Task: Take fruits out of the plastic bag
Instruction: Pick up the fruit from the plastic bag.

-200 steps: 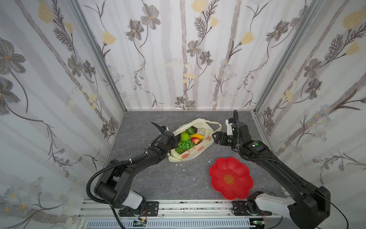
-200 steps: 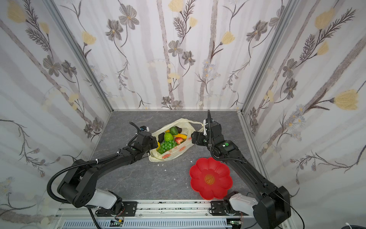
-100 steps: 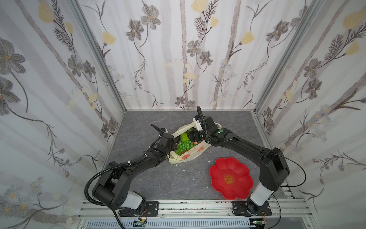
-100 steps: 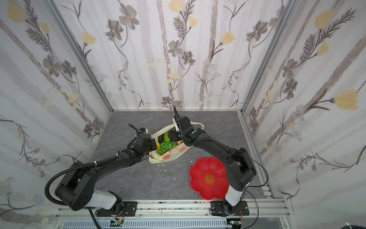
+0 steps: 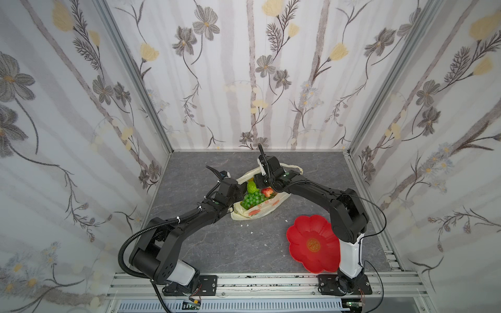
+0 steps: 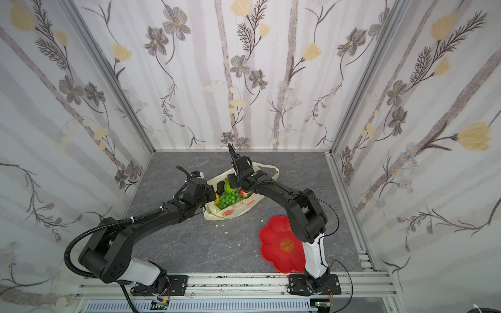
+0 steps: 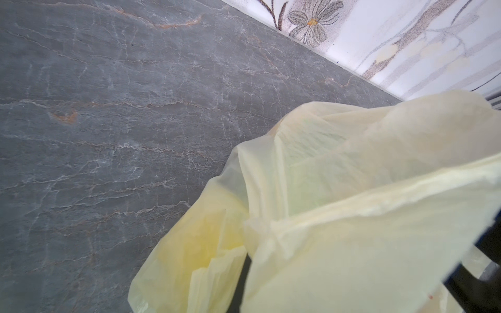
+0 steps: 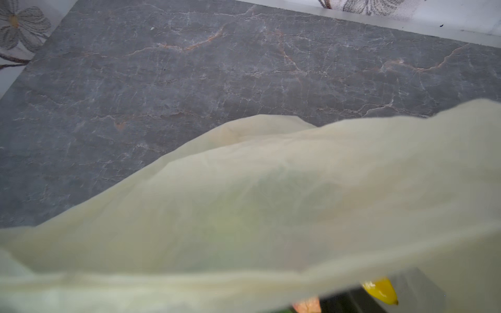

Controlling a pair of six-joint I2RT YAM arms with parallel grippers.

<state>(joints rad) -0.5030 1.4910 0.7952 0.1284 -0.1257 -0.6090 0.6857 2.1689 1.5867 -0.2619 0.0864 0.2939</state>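
Pale-yellow, thin and translucent, the crinkly plastic bag lies on the grey stone-patterned tabletop between the two tools, mouth up, with the fruits inside. The left gripper is closed tight at the bag's rim. Its wrist view shows film drawn taut towards its fingers, so it appears to pinch that rim. The right gripper sits low in the bag's mouth. Film covers its wrist view, so I cannot tell how wide its jaws stand or whether anything is between them. Just beside it lie the glossy red toy fruit, the green toy avocado and the green toy grape bunch. A yellow toy banana tip peeks out beneath it.

The likeliest fault is loose film folding between the right jaws, so plastic gets caught along with the fruit or instead of it. A lift would then drag the whole bag and could pull the rim from the left pinch. Smooth, rounded fruit could also squirt sideways under a closing grip. The red flower-shaped plastic dish stands well apart, back along the right arm.
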